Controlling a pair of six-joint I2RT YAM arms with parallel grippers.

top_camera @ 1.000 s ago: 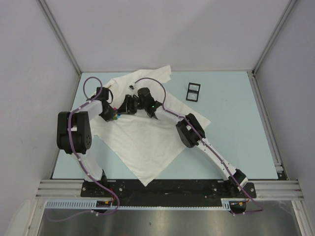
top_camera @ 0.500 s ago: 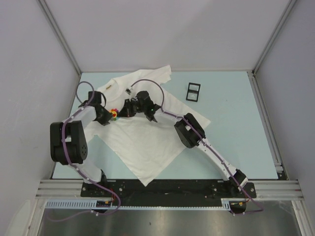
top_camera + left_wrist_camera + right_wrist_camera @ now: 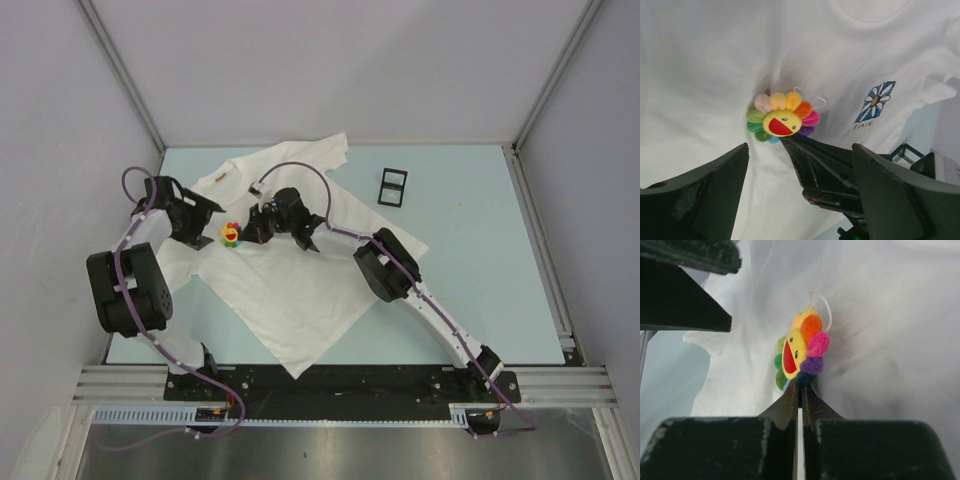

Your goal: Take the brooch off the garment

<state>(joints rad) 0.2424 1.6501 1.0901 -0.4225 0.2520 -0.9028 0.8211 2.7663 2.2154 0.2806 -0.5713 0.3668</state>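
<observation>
The brooch (image 3: 231,234) is a rainbow-petalled plush flower with a yellow laughing face, sitting on the chest of the garment (image 3: 290,290), a white T-shirt spread on the table. My right gripper (image 3: 247,235) is shut, its tips pinching the brooch (image 3: 800,352) at its lower petals; the right gripper (image 3: 800,386) shows almost no gap. My left gripper (image 3: 203,225) stands open a little to the brooch's left, holding nothing. In the left wrist view the brooch (image 3: 782,120) lies beyond the open left gripper (image 3: 800,150), beside the blue flower emblem (image 3: 875,101).
A small black two-pane frame (image 3: 393,187) lies on the light blue table right of the shirt. Grey walls close in the back and sides. The right arm's elbow (image 3: 385,268) rests over the shirt's bottom hem.
My left gripper has opened, let go at the brooch and drawn back to the left. My right gripper has shut on the brooch's edge and stayed there.
</observation>
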